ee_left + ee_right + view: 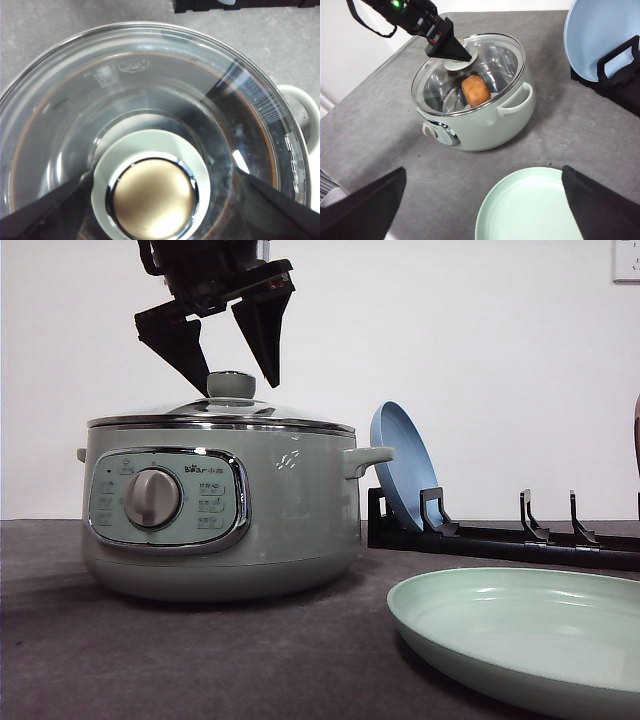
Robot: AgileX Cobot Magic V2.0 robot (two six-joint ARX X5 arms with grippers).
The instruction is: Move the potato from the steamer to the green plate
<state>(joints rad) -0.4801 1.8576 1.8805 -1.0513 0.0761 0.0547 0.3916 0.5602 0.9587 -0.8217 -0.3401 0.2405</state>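
The left gripper (236, 370) is positioned over the lid knob (231, 384) of the steamer (220, 505), fingers spread apart on either side. The potato (476, 90) is seen inside the steamer, beneath the glass lid (490, 62). The right gripper (480, 210) is held apart above the green plate (520, 640).

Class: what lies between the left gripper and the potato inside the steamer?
The glass lid with its knob separates the left gripper from the potato, as the right wrist view shows.
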